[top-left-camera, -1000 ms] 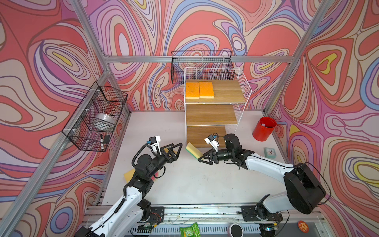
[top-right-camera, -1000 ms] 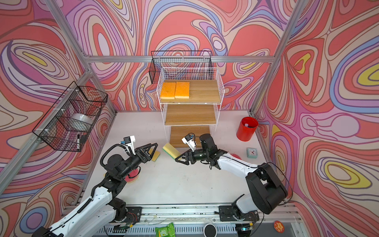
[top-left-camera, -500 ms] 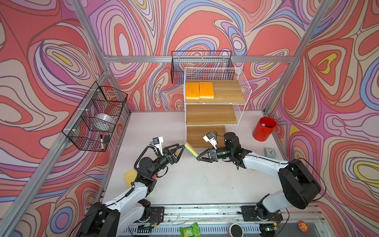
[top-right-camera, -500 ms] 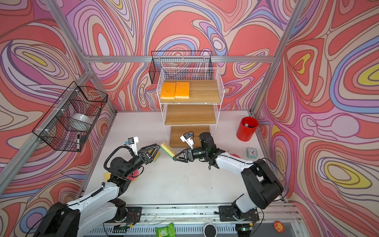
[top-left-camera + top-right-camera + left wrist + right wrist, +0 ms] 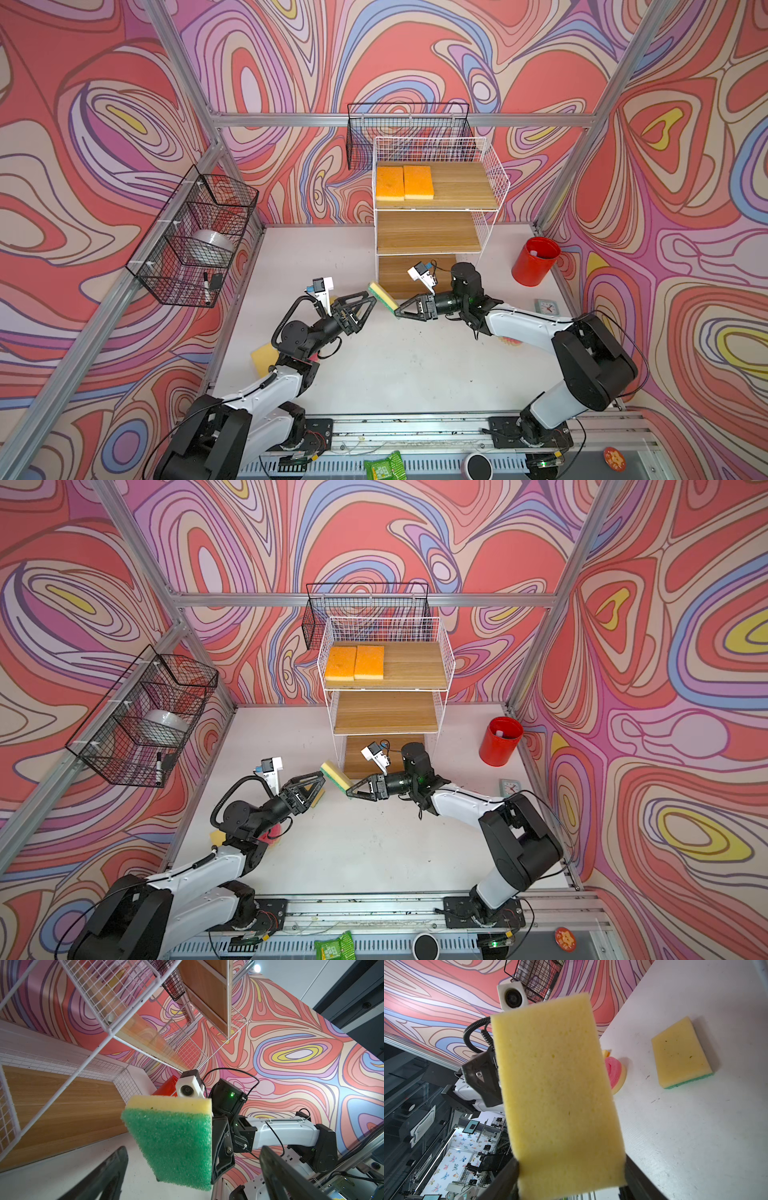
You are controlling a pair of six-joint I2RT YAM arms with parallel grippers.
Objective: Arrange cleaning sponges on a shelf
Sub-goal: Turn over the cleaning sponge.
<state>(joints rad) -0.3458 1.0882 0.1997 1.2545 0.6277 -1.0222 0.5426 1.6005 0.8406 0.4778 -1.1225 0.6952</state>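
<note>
On the left wall a black wire basket (image 5: 195,237) is hanging with a silvery roll (image 5: 212,245) and a marker (image 5: 205,283) in it. Near the left edge of the table (image 5: 395,374) a yellow-side-up sponge (image 5: 264,358) is lying flat, half under the left arm, the right wrist view showing only a sliver of it. A round pink sponge (image 5: 614,1074) is lying near it, mostly hidden. The left gripper (image 5: 371,298) is pointing toward the table's middle with its jaws standing wide apart and holding nothing; in the left wrist view its dark fingers (image 5: 110,1167) are flanking the green-topped sponge (image 5: 383,296) without touching it. That sponge is hanging in the air before the shelf's lowest board, tilted, green face toward the left arm, yellow face toward the right. The right gripper (image 5: 397,312) is clamping it by one short end, a finger pressing on each long edge, as the right wrist view is showing. The white wire shelf (image 5: 492,183) is standing at the table's back edge, and two orange-topped sponges (image 5: 390,183) are lying side by side, touching, at the left end of its top board. A red cup (image 5: 536,262) is standing near the back right corner, and a small mint-green clock (image 5: 546,307) is lying by the right edge, nearer the front.
</note>
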